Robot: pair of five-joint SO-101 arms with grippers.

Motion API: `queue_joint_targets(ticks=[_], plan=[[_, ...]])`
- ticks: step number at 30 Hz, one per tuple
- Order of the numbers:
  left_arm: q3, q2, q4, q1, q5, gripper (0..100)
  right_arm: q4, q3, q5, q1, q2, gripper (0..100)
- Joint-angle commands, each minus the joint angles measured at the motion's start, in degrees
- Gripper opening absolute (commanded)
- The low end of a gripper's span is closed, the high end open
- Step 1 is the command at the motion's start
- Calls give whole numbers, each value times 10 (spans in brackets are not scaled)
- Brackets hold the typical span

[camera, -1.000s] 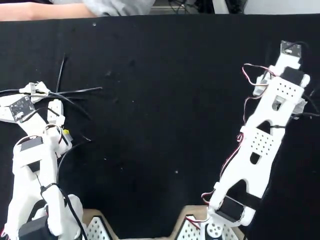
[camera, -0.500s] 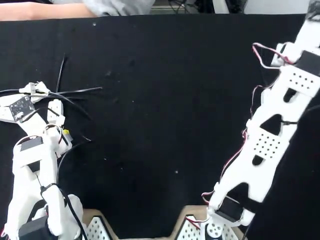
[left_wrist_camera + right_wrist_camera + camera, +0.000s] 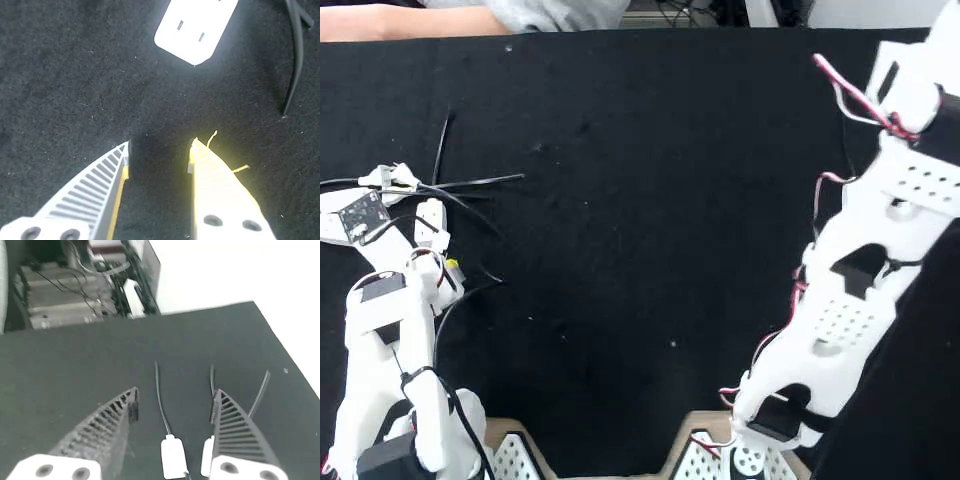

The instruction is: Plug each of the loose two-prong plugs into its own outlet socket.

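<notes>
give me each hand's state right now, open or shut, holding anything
Left hand: open, holding nothing.
Right hand: open, holding nothing.

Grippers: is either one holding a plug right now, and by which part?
Nothing is held. The left gripper is open, short of the outlet; the right gripper is open, two white outlet sockets below it, each with a plug already in it.

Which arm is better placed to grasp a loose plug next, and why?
Left. The right gripper, open, hangs over two white outlet sockets with plugs already in them, one seen between its fingers. The left gripper, also open, faces the outlet socket and a loose plug's black cord instead.
</notes>
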Motion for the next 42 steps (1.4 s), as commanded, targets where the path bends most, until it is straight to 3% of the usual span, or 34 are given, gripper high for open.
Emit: queue_joint_targets(ticks=[1,8,12,17,25,28,32,38,42], plan=[[-15,-15,-7,0,4,195,20,100,-6,-46,-112,222],[-15,-15,-7,0,4,195,11,475,-4,-167,-374,222],[-15,-15,-7,0,4,195,-55,734,-4,-258,-469,222],[-15,-15,-7,0,4,195,-235,1072,-4,-317,-569,222],[-15,-15,-8,0,4,195,-597,1468,-4,-360,-658,222],[-16,-15,-8,0,2,195,-714,1554,-4,-375,-658,222],[-54,-15,6,-6,-5,199,-778,1621,-4,-402,-658,222],[-249,-4,150,-57,-129,200,-808,1654,-1,-430,-658,222],[-372,46,204,-104,-170,211,-817,1658,-1,-430,-658,222]])
